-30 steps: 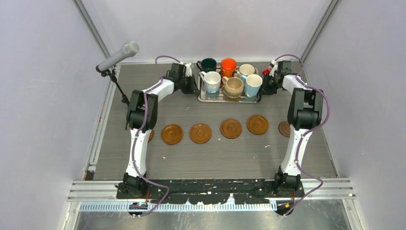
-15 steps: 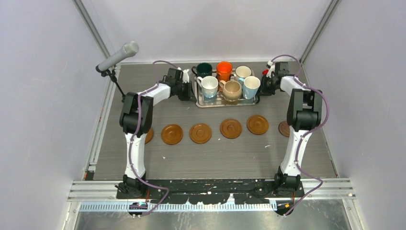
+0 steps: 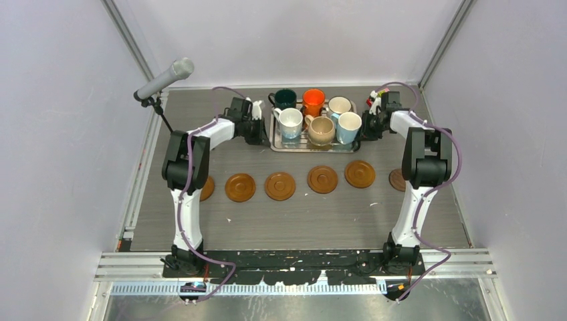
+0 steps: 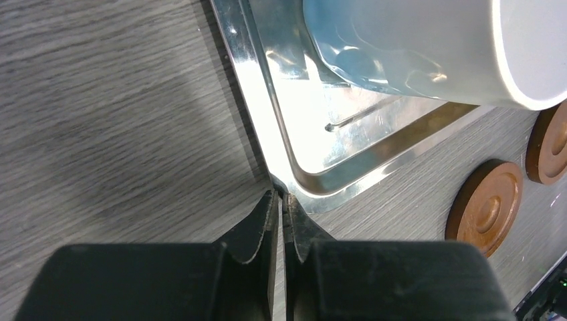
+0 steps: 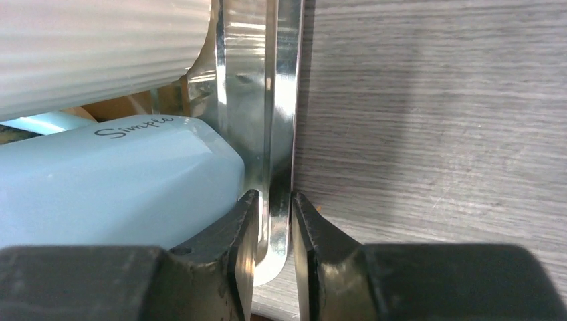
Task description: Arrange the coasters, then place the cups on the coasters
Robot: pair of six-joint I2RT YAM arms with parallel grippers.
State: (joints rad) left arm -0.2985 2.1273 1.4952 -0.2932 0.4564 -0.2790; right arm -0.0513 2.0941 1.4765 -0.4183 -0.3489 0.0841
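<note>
Six cups stand on a silver tray at the back: dark green, orange, whitish, white, beige, light blue. My left gripper is shut on the tray's left corner rim, with its tips pinching the edge. My right gripper is closed over the right rim, beside the light blue cup. Brown coasters lie in a row nearer me. The end ones are partly hidden behind my arms.
A microphone on a stand leans over the back left corner. Small coloured bits sit by the right wrist at the back right. White walls close in the table on three sides. Two coasters show in the left wrist view.
The tray with its cups has slid toward me and slightly left, both grippers travelling with it. The coasters have stayed put.
</note>
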